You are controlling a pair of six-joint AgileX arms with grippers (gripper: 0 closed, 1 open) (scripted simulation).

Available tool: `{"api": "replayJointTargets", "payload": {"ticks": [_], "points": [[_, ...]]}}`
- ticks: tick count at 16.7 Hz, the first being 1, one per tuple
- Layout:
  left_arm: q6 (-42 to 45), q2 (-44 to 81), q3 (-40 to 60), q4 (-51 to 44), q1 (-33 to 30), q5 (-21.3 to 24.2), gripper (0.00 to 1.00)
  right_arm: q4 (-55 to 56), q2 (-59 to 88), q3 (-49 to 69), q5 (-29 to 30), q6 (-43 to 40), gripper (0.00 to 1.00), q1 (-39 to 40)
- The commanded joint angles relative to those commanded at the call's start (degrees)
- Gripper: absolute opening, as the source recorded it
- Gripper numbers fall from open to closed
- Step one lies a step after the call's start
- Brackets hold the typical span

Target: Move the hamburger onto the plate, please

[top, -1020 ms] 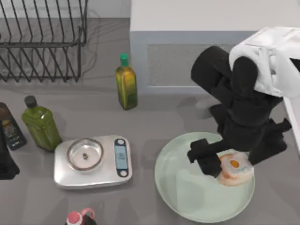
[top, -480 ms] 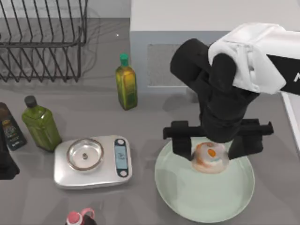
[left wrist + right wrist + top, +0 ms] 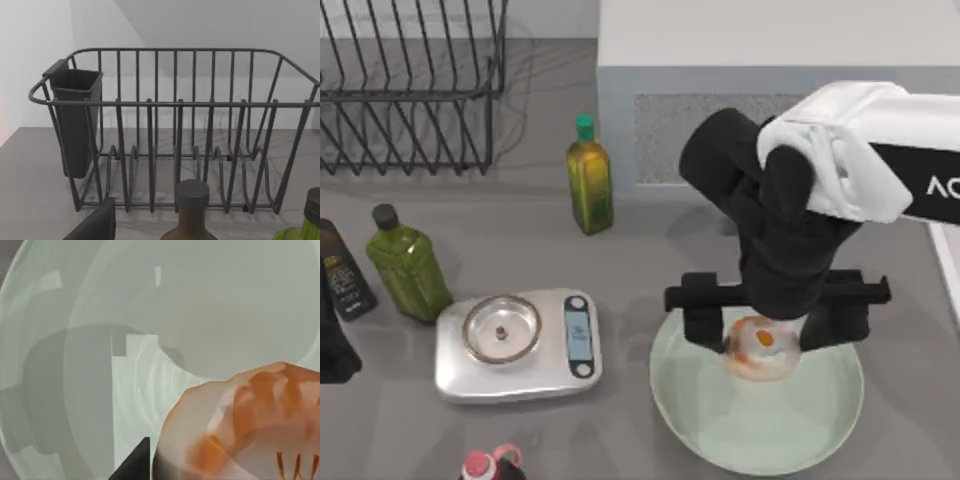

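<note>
Grey table (image 3: 520, 240), white cabinet (image 3: 770, 40) behind, pale wall (image 3: 200, 25).

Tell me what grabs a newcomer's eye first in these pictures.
The right gripper hangs over the mint-green plate at the table's right, its fingers either side of the small hamburger. At the left stand a kitchen scale, two green bottles and a wire dish rack.

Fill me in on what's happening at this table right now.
The right arm's claw hangs over the pale green plate with the hamburger between its fingers, at the plate's far part. Whether the hamburger touches the plate can't be told. The left arm sits parked at the table's left edge, near the dish rack. A kitchen scale and bottles stand untouched to the left.
</note>
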Motion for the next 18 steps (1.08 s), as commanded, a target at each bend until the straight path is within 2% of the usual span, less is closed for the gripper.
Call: {"api": "replayJointTargets", "payload": {"ticks": [7,18], "points": [[0.00,0.00,0.00,0.00,0.00,0.00,1.00,3.86,1.46,-2.59,0.04,0.04,0.00,0.20],[0.00,0.00,0.00,0.00,0.00,0.00,1.00,3.86,1.46,-2.59,0.04,0.04,0.83,0.20]]}}
